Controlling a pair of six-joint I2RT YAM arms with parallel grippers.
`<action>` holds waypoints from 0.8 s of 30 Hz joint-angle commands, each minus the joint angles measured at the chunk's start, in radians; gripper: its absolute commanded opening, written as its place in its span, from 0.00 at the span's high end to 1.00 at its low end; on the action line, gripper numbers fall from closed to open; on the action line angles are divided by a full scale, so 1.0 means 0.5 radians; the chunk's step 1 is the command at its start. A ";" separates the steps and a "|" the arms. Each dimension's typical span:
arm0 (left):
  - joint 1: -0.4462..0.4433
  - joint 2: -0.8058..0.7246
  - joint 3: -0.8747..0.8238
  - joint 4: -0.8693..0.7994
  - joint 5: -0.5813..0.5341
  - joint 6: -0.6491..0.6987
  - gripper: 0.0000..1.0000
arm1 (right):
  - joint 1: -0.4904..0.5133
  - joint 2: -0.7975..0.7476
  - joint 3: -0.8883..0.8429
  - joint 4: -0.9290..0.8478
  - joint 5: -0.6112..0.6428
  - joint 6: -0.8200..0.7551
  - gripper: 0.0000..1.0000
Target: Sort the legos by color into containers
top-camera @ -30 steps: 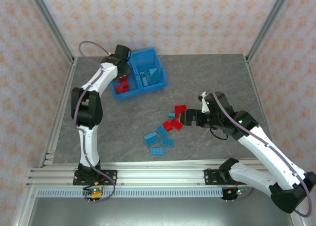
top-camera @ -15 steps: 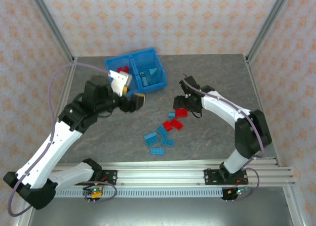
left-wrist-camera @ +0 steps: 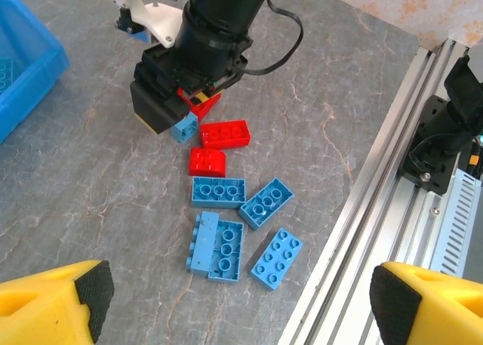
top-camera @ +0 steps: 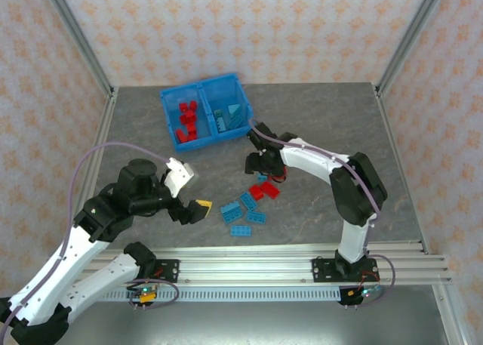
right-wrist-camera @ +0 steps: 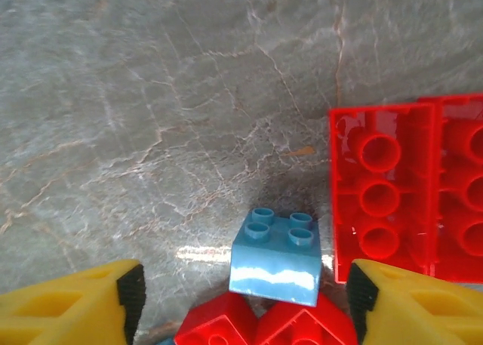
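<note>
top view: the bin (top-camera: 167,97) sits well apart from the left gripper (top-camera: 195,211) and nearer the right gripper (top-camera: 256,164). red legos lie in its left half and blue in its right. the loose legos (top-camera: 249,205) lie clustered on the table (top-camera: 324,118) between the two grippers. the right jaws hang over one end of the cluster, and the left jaws are near the other end, clear of every brick.

left wrist view: the left gripper (left-wrist-camera: 240,303) has its jaws spread wide, with nothing between them but table. ahead of the jaws lie several blue bricks (left-wrist-camera: 218,191), and beyond those two red bricks (left-wrist-camera: 225,133).

right wrist view: the right gripper (right-wrist-camera: 245,303) is open and grips nothing. a small blue brick (right-wrist-camera: 275,258), four studs up, lies between the jaws, nearer the right one. i cannot tell whether a pad touches it. red bricks lie just beside it on the right-jaw side and against its wrist-side edge.

the small brick looks light, stiff and hard, with smooth sides that could slip. it is best taken low on two opposite flat sides, with the jaws square to them. the red neighbours crowd the right jaw and may get nudged or pinched along.
</note>
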 commanded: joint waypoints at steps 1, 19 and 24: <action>-0.012 0.012 -0.052 -0.051 -0.004 0.072 0.08 | 0.018 0.057 0.039 -0.080 0.112 0.170 0.32; -0.012 -0.003 -0.149 0.034 -0.075 0.082 0.06 | 0.036 0.284 0.182 -0.110 0.185 0.152 0.62; -0.013 -0.032 -0.162 0.087 -0.062 0.070 0.02 | 0.042 0.091 0.165 -0.083 0.202 0.114 0.67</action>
